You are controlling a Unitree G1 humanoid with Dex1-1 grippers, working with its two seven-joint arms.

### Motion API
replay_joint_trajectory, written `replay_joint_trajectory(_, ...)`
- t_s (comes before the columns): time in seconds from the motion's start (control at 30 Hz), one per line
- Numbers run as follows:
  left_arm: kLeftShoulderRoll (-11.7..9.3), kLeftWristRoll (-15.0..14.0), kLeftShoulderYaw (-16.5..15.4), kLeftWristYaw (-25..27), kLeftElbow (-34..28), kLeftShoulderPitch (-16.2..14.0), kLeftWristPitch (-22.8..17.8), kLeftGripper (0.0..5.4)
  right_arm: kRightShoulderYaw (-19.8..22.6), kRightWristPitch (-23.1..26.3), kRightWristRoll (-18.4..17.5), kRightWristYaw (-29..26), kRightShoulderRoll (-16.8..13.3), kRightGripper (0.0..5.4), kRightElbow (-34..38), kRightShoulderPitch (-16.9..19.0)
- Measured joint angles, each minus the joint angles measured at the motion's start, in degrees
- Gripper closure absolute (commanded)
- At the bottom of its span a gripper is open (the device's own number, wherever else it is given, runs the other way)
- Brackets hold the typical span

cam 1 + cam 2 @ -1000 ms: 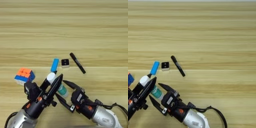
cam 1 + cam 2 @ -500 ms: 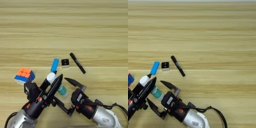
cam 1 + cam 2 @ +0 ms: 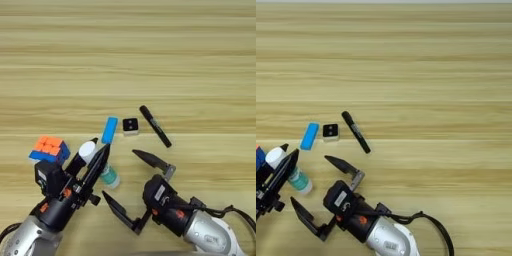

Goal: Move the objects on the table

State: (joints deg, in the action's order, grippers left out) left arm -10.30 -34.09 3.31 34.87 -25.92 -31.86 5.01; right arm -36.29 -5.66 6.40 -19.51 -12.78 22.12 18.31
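My left gripper (image 3: 100,144) is at the lower left, its two black fingers close together on the white-and-green glue stick (image 3: 108,175) just below its white cap. My right gripper (image 3: 118,172) is wide open beside it, and the stick's green end lies between its spread fingertips without touching them. The multicoloured puzzle cube (image 3: 50,149) sits left of the left gripper. Just beyond the grippers, in a row on the table (image 3: 150,60), lie the blue rectangular block (image 3: 109,130), the small black-and-white cube (image 3: 130,125) and the black marker pen (image 3: 155,132).
Both forearms enter from the bottom edge. The wooden table top stretches bare beyond the row of objects and out to the right.
My right gripper has opened wide and come off the green end of the glue stick. The left gripper has moved left with the glue stick, and the other objects have not moved.
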Motion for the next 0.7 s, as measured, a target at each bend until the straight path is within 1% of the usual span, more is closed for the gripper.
replay_joint_trajectory(0.03,0.0,-0.5,-0.8,-0.3,0.4,0.1,-0.5,3.76,0.2,0.0,0.0,0.0,0.1,0.00,0.0,0.0)
replay_joint_trajectory(0.07,0.0,-2.2,-1.8,-0.6,0.8,0.1,-1.3,3.76,0.4,0.0,0.0,0.0,0.1,0.00,0.0,0.0)
replay_joint_trajectory(0.13,0.0,-2.8,-2.7,-0.6,0.9,0.1,-2.2,3.76,0.6,0.0,0.0,0.0,0.1,0.00,0.0,0.0)
replay_joint_trajectory(0.17,0.0,-3.4,-3.4,-0.7,1.8,0.2,-2.4,3.76,0.8,0.0,0.0,0.0,0.1,0.00,0.0,-0.1)
replay_joint_trajectory(0.2,-0.1,-2.8,-3.8,-0.7,2.5,0.3,-2.4,3.76,0.9,0.0,-0.1,0.0,0.1,0.00,0.0,-0.1)
replay_joint_trajectory(0.27,-0.8,0.6,-4.4,-0.5,5.3,0.6,-1.1,3.76,1.0,0.0,-0.1,0.0,0.3,0.00,0.0,-0.3)
replay_joint_trajectory(0.3,-1.5,2.9,-4.9,-0.5,6.9,0.6,0.1,3.76,1.0,0.0,-0.1,0.0,0.5,0.00,0.0,-0.5)
replay_joint_trajectory(0.37,-2.0,5.9,-5.4,-0.4,8.0,0.8,2.7,3.76,1.0,0.0,-0.1,0.0,0.6,0.00,0.0,-0.8)
replay_joint_trajectory(0.4,-2.1,7.2,-5.4,-0.3,8.4,1.0,3.6,3.77,1.0,0.0,-0.1,0.0,0.7,0.00,0.0,-0.8)
replay_joint_trajectory(0.43,-2.1,7.5,-5.4,-0.3,8.6,1.1,4.2,3.77,1.0,0.0,-0.1,0.0,0.7,0.00,0.0,-0.8)
replay_joint_trajectory(0.47,-2.2,9.2,-5.4,-0.3,9.4,1.3,5.7,3.77,1.0,0.0,-0.1,0.0,0.9,0.00,-0.1,-0.9)
replay_joint_trajectory(0.53,-2.2,11.2,-5.4,-0.3,10.5,1.5,7.9,3.77,1.0,0.0,-0.1,0.0,1.1,0.00,-0.1,-1.0)
replay_joint_trajectory(0.57,-2.2,11.7,-5.4,-0.3,10.9,1.6,8.7,3.77,1.0,0.0,-0.1,0.0,1.2,0.00,-0.1,-1.0)
replay_joint_trajectory(0.6,-2.2,13.0,-5.4,-0.4,11.4,1.7,9.9,3.77,1.0,0.0,-0.1,0.0,1.3,0.00,-0.1,-1.1)
replay_joint_trajectory(0.7,-2.3,15.8,-5.4,-0.6,12.6,2.4,12.5,3.77,1.1,0.0,-0.1,0.0,1.4,0.00,-0.4,-1.2)
